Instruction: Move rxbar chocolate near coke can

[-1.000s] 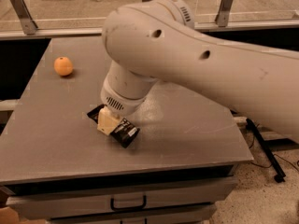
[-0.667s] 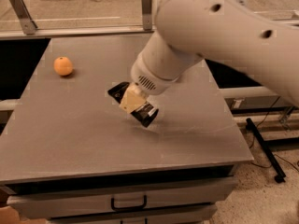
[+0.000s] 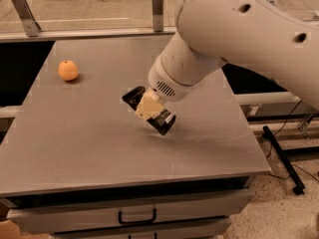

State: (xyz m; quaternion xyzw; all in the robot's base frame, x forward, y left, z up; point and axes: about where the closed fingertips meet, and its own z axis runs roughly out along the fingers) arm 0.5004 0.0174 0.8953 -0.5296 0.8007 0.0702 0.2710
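Vs 1.0 s ago: gripper [image 3: 149, 111] w/ its load now sits further right and further back over the table [image 3: 99, 153], nearer mid-table; back then it was closer to the front-left. Vs 0.7 s ago: barely any shift, a touch to the right, same tilt. Arm [image 3: 234, 34] comes in from upper right as before and covers the table's back-right area. Orange [image 3: 68, 70] unchanged at back-left, well apart from the gripper.

Rxbar chocolate [image 3: 162, 121]: clamped in the gripper, tan finger pad [image 3: 148, 106] across its middle, so only the 2 black ends show either side. Long axis runs diagonal, upper-left to lower-right in view; upper-left end points twd the orange's side, lower-right end points twd the front-right edge and dips lowest. Bar tilted, not flat; lower end held clear above the tabletop; faint shadow right under it. Lettering not readable.
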